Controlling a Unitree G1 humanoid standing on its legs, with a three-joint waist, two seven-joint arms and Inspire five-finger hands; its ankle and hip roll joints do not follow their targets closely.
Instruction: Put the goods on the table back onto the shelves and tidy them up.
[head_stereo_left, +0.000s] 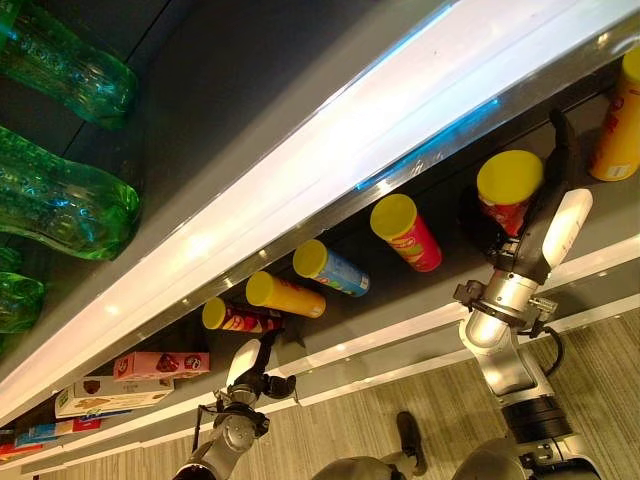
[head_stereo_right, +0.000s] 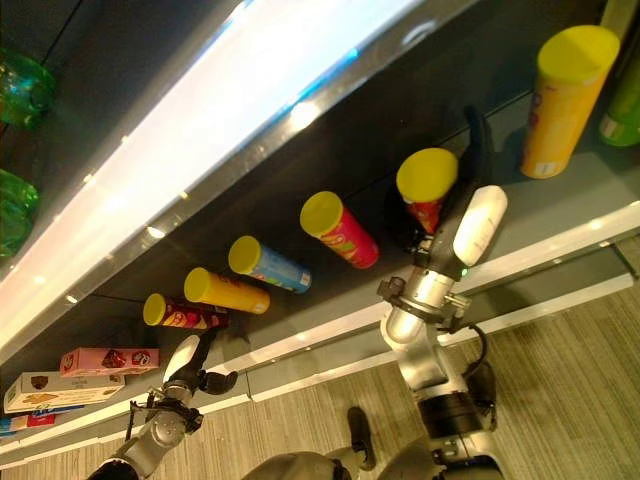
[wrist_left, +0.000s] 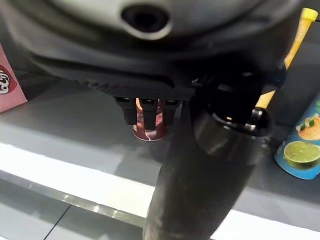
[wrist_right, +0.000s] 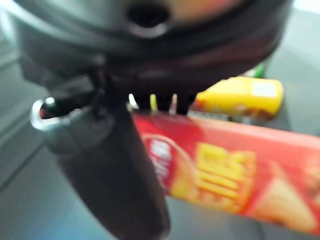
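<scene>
The robot's right hand (head_stereo_left: 540, 215) was up at the grey shelf (head_stereo_right: 560, 195), its fingers and thumb open on either side of a red crisp can with a yellow lid (head_stereo_left: 508, 190); from the right wrist the same red can (wrist_right: 225, 175) lay across the view with the dark thumb (wrist_right: 115, 175) in front of it. The can looked to be at the shelf board or just above it, though I could not tell whether it was resting there. Further along the same shelf toward the robot's left stood a row of cans, each apart from the next: another red can (head_stereo_left: 405, 232), a blue can (head_stereo_left: 330, 267), a yellow can (head_stereo_left: 285, 294) and a dark red can (head_stereo_left: 238, 317), all with yellow lids. On the robot's right a taller yellow can (head_stereo_right: 562, 100) stood well apart from the one at the right hand, with a green can (head_stereo_right: 625, 105) just beside it. The left hand (head_stereo_left: 255, 365) was raised near the dark red can, holding nothing; in its wrist view the fingers (wrist_left: 145, 112) pointed at that can (wrist_left: 148, 127) without touching it, and looked loosely relaxed. At the far left of the shelf lay a pink box (head_stereo_left: 160, 365) and a cream box (head_stereo_left: 110, 397). On the shelf above were green bottles (head_stereo_left: 60, 200).
</scene>
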